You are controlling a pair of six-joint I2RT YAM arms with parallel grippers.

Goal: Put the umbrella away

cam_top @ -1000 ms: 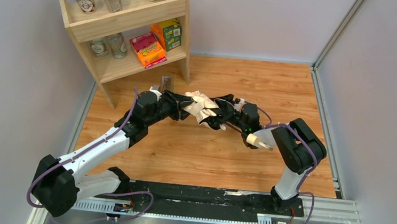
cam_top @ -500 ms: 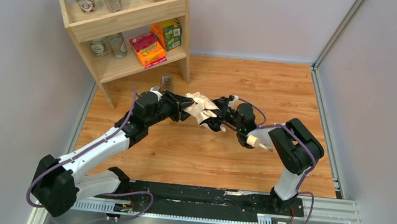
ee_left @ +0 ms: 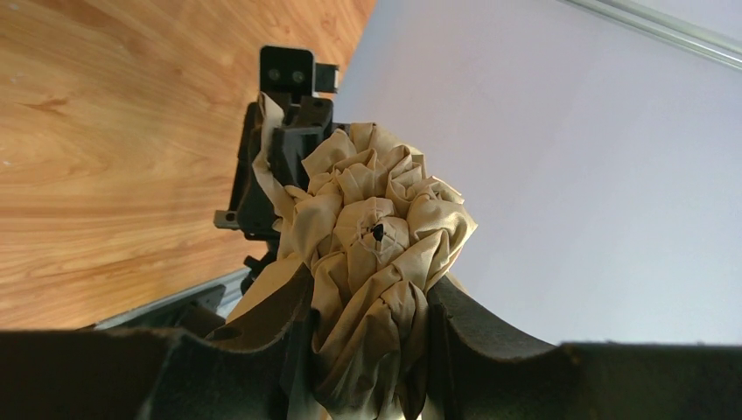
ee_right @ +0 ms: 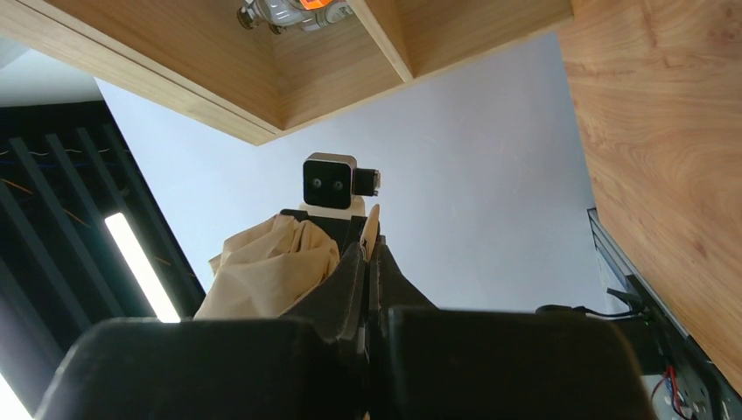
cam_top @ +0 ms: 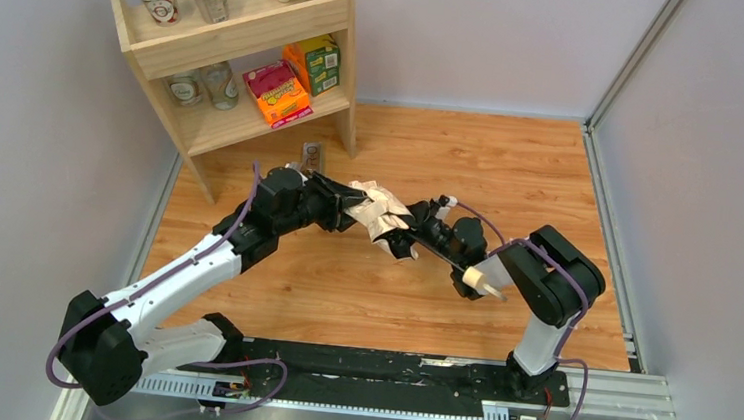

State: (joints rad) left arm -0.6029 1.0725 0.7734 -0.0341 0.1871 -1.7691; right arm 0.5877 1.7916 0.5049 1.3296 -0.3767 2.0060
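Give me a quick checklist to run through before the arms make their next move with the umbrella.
1. Left gripper clamped on the umbrella cloth: ok.
2. Right gripper shut: ok.
3. Right gripper actually pinching cloth: cannot tell; only a beige sliver shows at its tip.
4. Cloth wrapped tidily: not ok, it is bunched and crumpled.
5. Handle free: ok, it sticks out unheld.
6. Umbrella lifted off the table: ok.
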